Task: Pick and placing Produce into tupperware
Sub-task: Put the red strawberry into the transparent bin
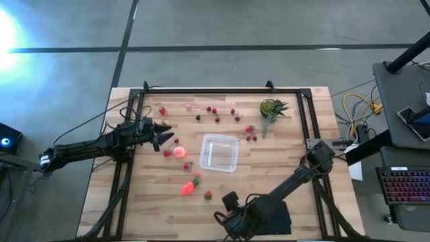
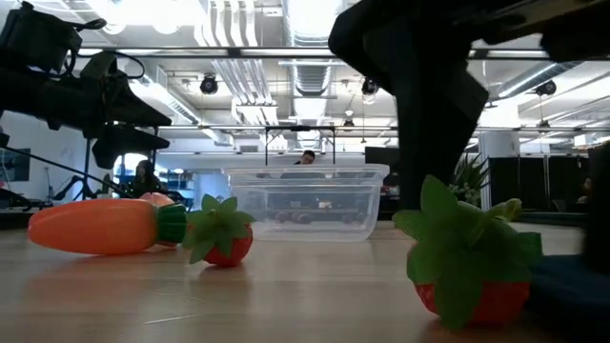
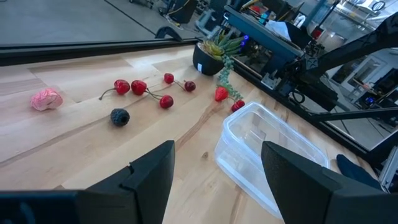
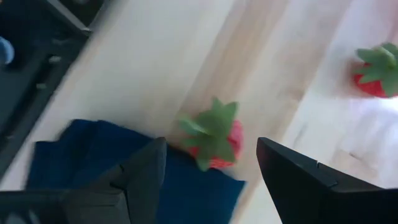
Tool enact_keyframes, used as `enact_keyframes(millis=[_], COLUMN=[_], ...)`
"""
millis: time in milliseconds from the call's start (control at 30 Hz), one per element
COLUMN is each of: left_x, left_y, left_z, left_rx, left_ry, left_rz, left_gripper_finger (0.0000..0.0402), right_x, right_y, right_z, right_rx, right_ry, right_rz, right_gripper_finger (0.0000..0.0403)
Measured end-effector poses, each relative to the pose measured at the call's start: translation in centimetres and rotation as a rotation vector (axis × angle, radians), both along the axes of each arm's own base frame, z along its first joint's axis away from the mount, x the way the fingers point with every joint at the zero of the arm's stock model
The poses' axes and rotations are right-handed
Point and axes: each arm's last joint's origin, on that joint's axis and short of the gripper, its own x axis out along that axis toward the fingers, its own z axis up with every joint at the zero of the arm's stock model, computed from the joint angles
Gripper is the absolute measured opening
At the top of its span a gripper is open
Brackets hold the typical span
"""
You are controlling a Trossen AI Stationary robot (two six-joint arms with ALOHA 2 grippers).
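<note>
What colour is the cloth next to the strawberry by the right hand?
Dark blue; the cloth shows best in the right wrist view, beside the strawberry.

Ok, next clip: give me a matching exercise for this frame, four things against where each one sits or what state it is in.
Things:
1. tupperware
2. carrot
3. left gripper
4. potted plant

Places or states:
A. far right part of the table
B. open, over the table's left side beside the pink-orange fruit
C. empty, mid-table
D. lying on its side, near a strawberry

Pairs: 1-C, 2-D, 3-B, 4-A
</note>
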Motion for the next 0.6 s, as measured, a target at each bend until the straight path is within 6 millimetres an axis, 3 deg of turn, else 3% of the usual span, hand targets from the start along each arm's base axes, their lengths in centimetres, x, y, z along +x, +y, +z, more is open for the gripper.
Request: enact_keyframes(millis=[600], left_x=[0.0], left_y=[0.0], left_z=[0.0], left_rx=[0.0], left_ry=[0.0], left_rz=[0.001], left_gripper_finger=[0.0226], right_x=[0.3], right_y=[-0.4], right_z=[-1.6], right_rx=[0.0], right_ry=[-0.007], right_rz=[-0.011], right_gripper_finger=[0.0244])
